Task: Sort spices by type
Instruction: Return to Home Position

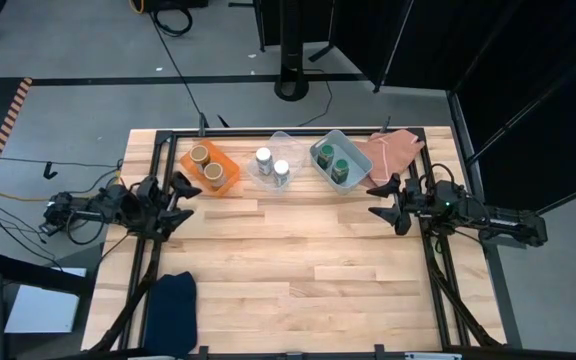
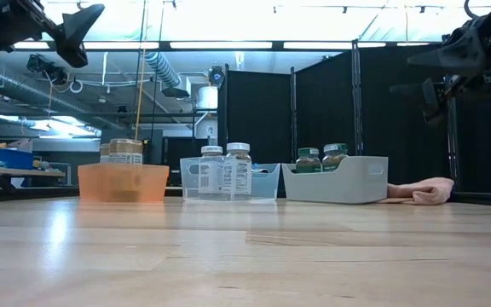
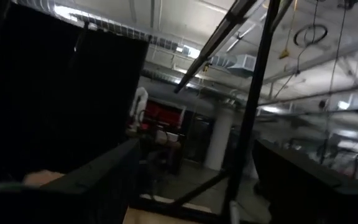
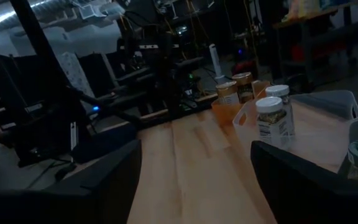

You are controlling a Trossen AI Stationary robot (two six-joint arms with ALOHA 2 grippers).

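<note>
Two tan-topped jars stand in the orange tray. Two white-lidded jars stand in the clear tray. Two green-lidded jars stand in the grey-blue tray. The low view shows the same three pairs in a row at the far side. My left gripper is open, raised near the table's left edge, empty. My right gripper is open, raised near the right edge, empty. The right wrist view shows the jars beyond its spread fingers.
A pink cloth lies at the far right corner, beside the grey-blue tray. A dark blue cloth lies at the near left. A black frame runs along the table's edges. Bare wood fills the middle and near side.
</note>
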